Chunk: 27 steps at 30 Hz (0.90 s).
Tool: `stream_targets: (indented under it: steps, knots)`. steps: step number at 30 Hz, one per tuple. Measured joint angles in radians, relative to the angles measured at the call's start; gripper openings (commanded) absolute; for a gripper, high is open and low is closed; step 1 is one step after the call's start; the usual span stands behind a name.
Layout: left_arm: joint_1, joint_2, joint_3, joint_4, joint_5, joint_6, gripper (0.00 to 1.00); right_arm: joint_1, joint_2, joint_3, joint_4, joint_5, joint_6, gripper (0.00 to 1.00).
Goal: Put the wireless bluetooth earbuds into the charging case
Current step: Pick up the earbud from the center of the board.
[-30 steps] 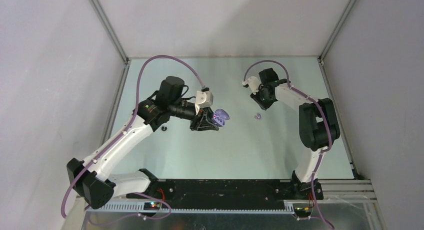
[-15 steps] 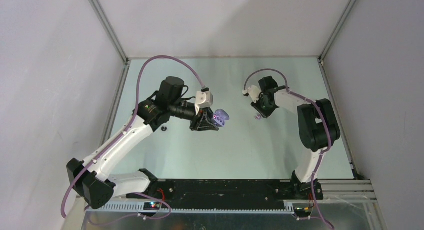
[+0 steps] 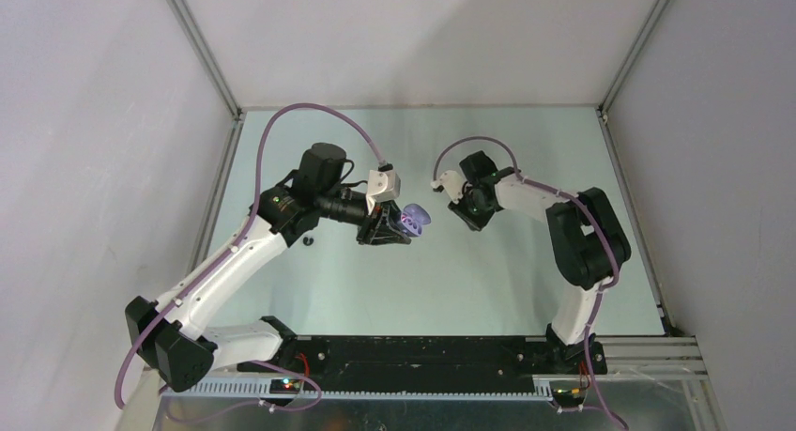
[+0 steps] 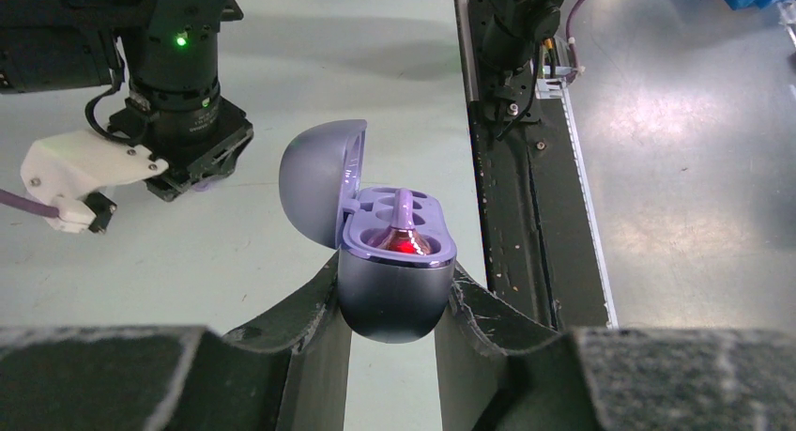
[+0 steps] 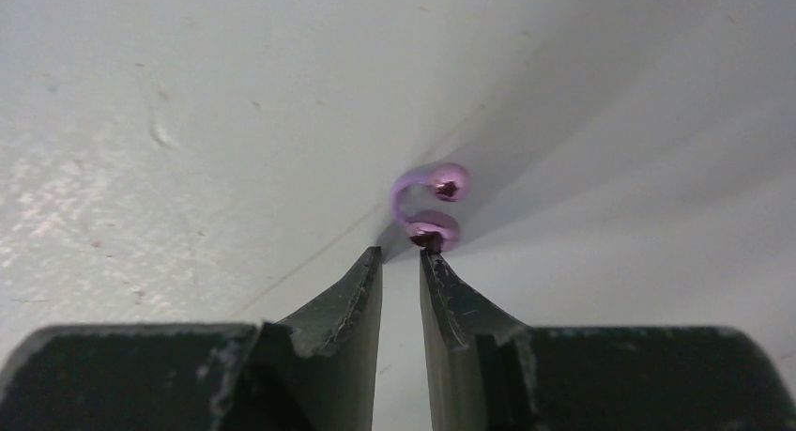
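above the table (image 3: pixel 310 271), the left gripper (image 4: pixel 392 304) pinches the purple case (image 4: pixel 390 262), lid open, an earbud (image 4: pixel 402 234) seated inside. the right gripper (image 5: pixel 402 257), jaws nearly together, is low over the table, a purple earbud (image 5: pixel 430 206) lying just past its tips, well below the case. a black earbud (image 3: pixel 309 240) lies left.

Even, diffuse overhead light; all three views bright and readable.

Top view sharp, soft shadows under the arms on the table (image 3: pixel 375 281). Left wrist: case (image 4: pixel 390 253) in focus, red glow inside it, glare on the floor at right. Right wrist: near fingers (image 5: pixel 352 309) soft, purple earbud (image 5: pixel 427 206) glossy, broad shadow across the upper right.
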<state>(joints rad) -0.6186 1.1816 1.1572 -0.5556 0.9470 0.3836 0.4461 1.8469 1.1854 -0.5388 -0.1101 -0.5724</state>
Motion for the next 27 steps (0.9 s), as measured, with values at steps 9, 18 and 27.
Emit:
stream_targets:
  steps: [9, 18, 27]
  knots:
    - [0.0, 0.0, 0.0, 0.0, -0.001, 0.001, 0.1, 0.099, -0.023, -0.016, -0.028, 0.022, 0.023, 0.27]
    - [0.0, 0.0, 0.0, -0.017, -0.002, 0.004, 0.1, 0.201, -0.117, -0.027, -0.05, 0.213, 0.094, 0.33]
    - [0.0, -0.026, 0.003, -0.058, -0.007, 0.032, 0.09, 0.272, -0.021, -0.027, 0.019, 0.394, 0.118, 0.36]
